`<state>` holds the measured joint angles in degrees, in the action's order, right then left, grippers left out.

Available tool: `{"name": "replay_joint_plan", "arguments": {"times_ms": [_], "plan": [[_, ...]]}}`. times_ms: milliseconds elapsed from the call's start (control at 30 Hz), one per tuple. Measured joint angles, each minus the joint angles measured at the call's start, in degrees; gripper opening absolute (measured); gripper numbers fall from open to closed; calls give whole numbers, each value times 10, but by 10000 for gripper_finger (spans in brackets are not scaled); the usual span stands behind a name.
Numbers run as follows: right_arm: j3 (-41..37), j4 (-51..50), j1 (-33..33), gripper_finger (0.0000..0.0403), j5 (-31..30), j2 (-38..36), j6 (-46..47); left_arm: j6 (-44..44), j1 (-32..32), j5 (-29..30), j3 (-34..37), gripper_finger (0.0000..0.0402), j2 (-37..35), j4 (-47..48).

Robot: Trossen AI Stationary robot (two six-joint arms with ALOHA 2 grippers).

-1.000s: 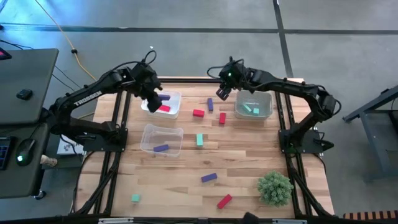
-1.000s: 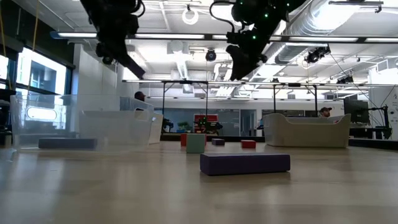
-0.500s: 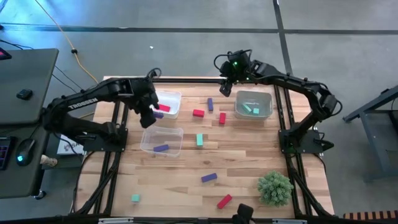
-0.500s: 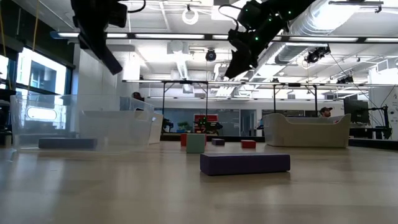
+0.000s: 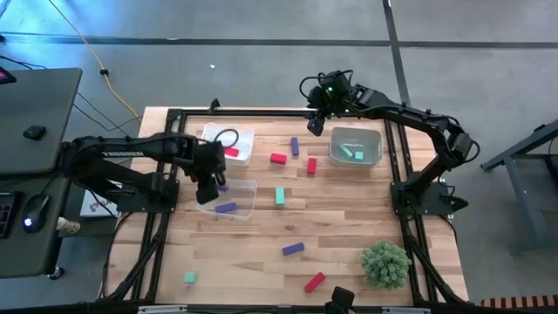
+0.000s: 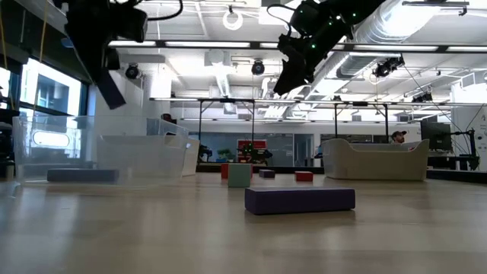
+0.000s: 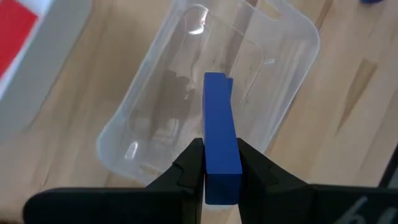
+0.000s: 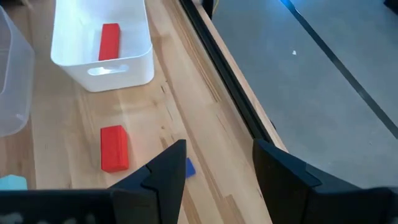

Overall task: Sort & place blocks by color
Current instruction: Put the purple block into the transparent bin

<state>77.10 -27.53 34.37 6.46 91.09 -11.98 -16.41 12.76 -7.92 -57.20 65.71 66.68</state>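
**Left arm has swung from the white bin to the clear bin**

Since a second ago your left gripper has come away from the white bin and now hangs over the clear bin, its fingers pinching a purple bar that stands on end between them. From above you can see only a bit of that bar; the gripper covers most of it. A second purple block lies inside the clear bin, and a red block shows in the white one, partly behind the arm.

Your right gripper has hardly shifted and hovers near the table's far edge, fingers spread with nothing between them. In its wrist view a purple block is mostly hidden behind one finger. The two teal blocks in the grey bin lie apart. Loose blocks lie across the table.
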Motion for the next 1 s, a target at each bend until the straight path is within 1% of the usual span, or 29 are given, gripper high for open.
{"name": "replay_joint_plan", "arguments": {"times_ms": [200, 400, 600, 833, 1000], "plan": [[0, 0, 0, 174, 0, 0, 1, -10, -21, -2, 64, 43, 0, -78], [0, 0, 0, 174, 0, 0, 20, -25, -24, -8, 125, 43, 0, -179], [0, 0, 0, 174, -4, 0, 21, -31, -24, -9, 168, 43, 0, -235], [0, -1, -5, 174, -4, 0, 62, -47, -24, -6, 213, 43, 8, -272], [0, -5, -23, 174, -4, 0, 77, -51, -24, -5, 239, 43, 14, -303]]}}
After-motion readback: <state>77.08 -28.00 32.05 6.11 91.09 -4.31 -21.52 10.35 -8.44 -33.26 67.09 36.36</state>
